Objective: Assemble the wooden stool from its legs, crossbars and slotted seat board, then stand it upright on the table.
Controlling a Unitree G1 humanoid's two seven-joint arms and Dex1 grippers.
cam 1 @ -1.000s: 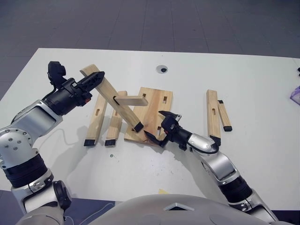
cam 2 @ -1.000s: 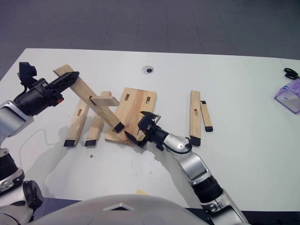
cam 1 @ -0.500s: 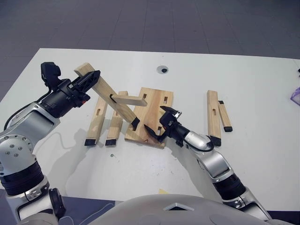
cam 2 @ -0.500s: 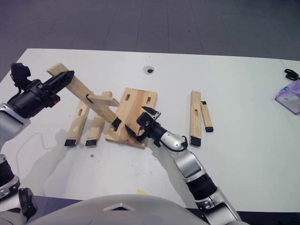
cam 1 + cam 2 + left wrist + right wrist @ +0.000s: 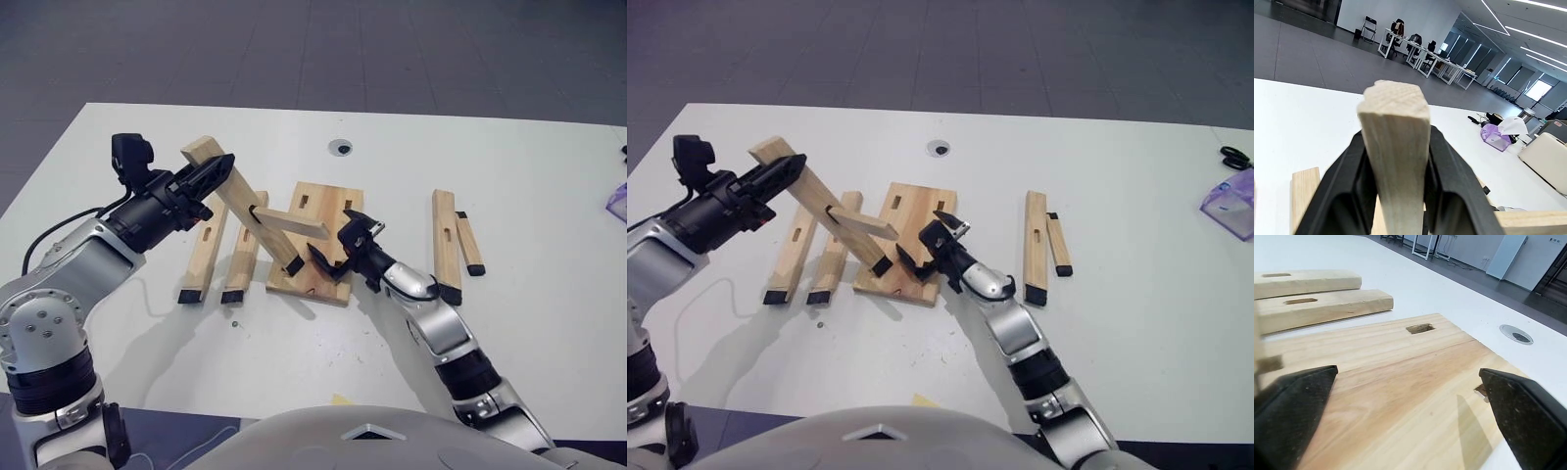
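The left jaws were clamped on the top of the leg [image 5: 235,191]. Its long axis slanted down toward the right jaws, spread wide and empty over the seat board [image 5: 323,203].

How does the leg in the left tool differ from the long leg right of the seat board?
The held leg is tilted in the left tool; the lying leg rests flat on the table. The held leg's slot carries a crossbar; the lying leg's is empty. Both have black feet.
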